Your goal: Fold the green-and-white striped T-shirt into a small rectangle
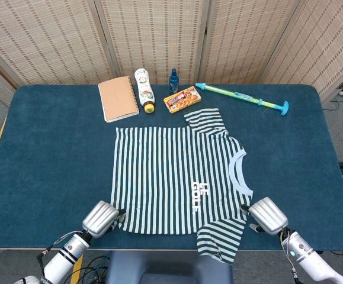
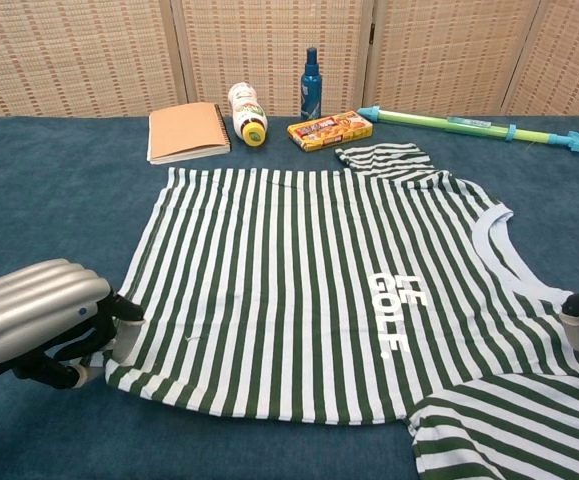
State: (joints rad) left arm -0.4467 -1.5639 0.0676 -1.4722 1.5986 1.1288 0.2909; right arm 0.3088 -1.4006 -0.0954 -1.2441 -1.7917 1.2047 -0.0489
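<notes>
Blue-clothed table (image 1: 53, 154) fronts wicker screens (image 1: 153, 35); left hand (image 2: 34, 320) fingers pinch T-shirt (image 2: 299, 290) hem.

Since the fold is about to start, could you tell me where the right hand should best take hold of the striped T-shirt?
Probably the near shoulder seam of the T-shirt, coming from the collar side: the right hand sits beside it, and the left hand is at the hem's near corner.
</notes>
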